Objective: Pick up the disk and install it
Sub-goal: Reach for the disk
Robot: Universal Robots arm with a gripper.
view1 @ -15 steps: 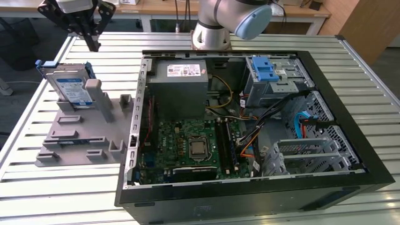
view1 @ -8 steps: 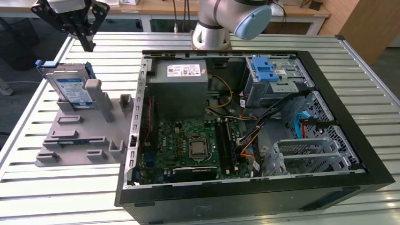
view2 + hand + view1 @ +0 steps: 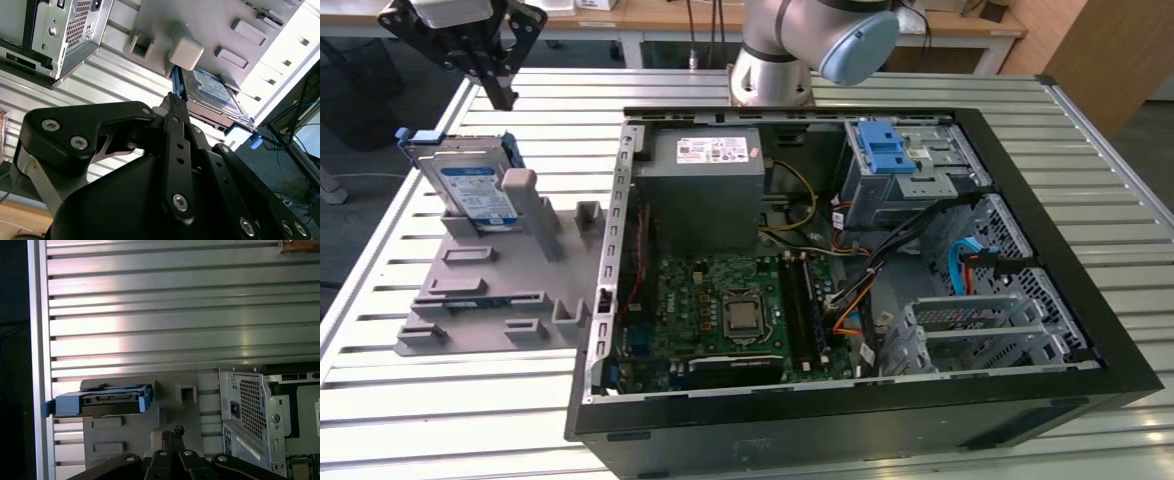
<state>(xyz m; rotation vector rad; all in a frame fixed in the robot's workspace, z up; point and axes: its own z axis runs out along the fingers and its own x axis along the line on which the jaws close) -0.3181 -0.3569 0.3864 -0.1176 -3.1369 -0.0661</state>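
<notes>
Zero contact w/ disk (image 3: pixel 470 190) upright in grey holder (image 3: pixel 480 290); hovered higher, near it, w/ gripper (image 3: pixel 500 100) prob. pressed together, nothing pinched

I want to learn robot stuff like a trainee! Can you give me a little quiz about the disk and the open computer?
1. True or false: the gripper is holding the disk.
2. Where is the disk? A: in the grey holder beside the computer case. B: inside the case. C: flat on the table slats.
3. Fill in: the frame around the disk is coloured ____.
Key: 1 false; 2 A; 3 blue.
</notes>
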